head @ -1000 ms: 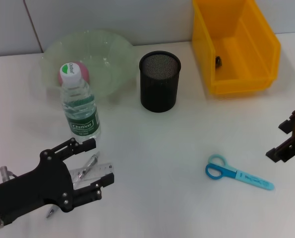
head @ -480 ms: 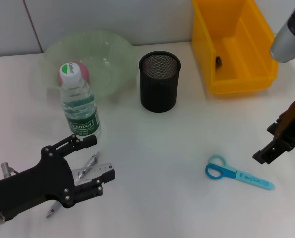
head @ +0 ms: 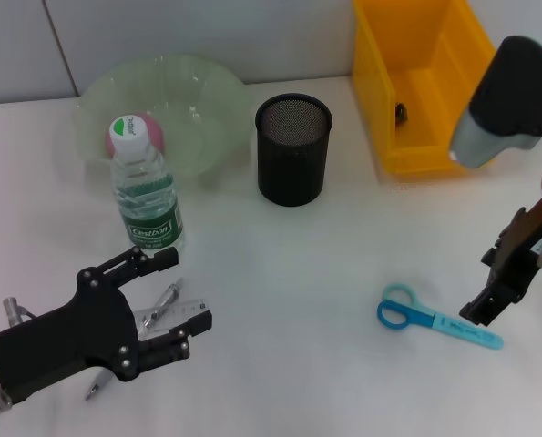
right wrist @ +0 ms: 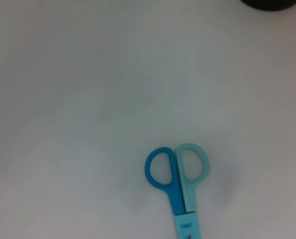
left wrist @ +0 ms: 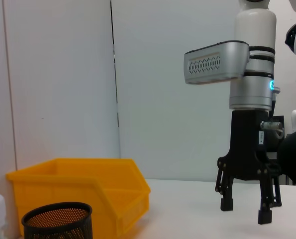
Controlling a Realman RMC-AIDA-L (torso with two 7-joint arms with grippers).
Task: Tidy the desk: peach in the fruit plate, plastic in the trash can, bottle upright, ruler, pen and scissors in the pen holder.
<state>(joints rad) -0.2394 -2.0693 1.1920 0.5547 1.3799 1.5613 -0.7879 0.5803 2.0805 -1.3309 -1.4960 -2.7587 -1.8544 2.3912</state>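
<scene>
The blue scissors [head: 439, 320] lie flat at the right front, also seen in the right wrist view [right wrist: 180, 184]. My right gripper [head: 485, 287] hangs just above their blade end, open [left wrist: 245, 209]. At the left front my left gripper [head: 181, 291] is open over the clear ruler [head: 181, 312] and the pen [head: 166, 300], both partly hidden under it. The bottle [head: 149, 205] stands upright. Behind its cap, the pink peach [head: 152, 137] rests in the green fruit plate [head: 207, 100]. The black mesh pen holder [head: 293, 150] stands mid-table.
The yellow bin [head: 430, 82] at the back right holds a small dark item [head: 401, 111]. The right arm's grey forearm [head: 503, 100] reaches over the bin's front corner. The wall runs close behind the plate and bin.
The right arm has swung in from the right edge, and its gripper has come left and nearer, down over the scissors' blade end. The left gripper has hardly moved.
</scene>
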